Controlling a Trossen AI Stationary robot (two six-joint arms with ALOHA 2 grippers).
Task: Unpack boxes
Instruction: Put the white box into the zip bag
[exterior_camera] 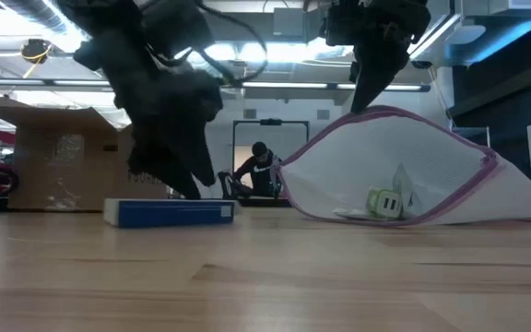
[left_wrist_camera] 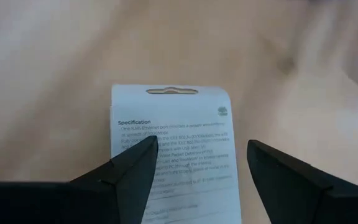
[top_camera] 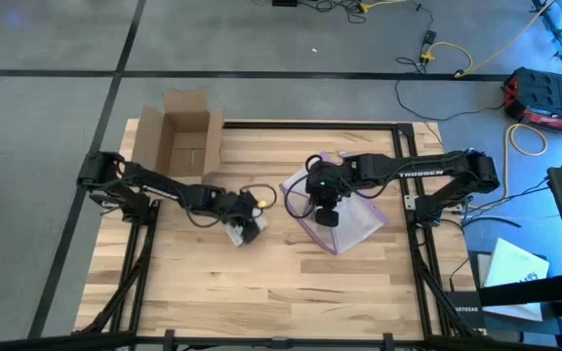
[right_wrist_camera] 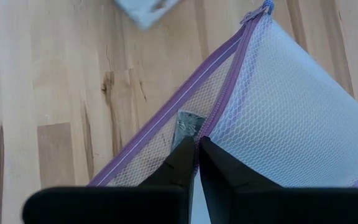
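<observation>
lying open-flapped at the far left corner of the pale wooden table (top_camera: 291,283): plain brown cardboard box (top_camera: 185,136). nearer, gripping a flat white-and-blue retail packet (left_wrist_camera: 173,149): left gripper (top_camera: 252,226). beside that, pinching the purple zip edge of a clear mesh bag (right_wrist_camera: 291,118): right gripper (right_wrist_camera: 197,158).

High view: straight down over the pale wooden slatted table (top_camera: 261,283); low view: level across its top; wrist views: close, perhaps downward; all but the left wrist view share the purple-edged clear mesh bag (exterior_camera: 404,175)
</observation>
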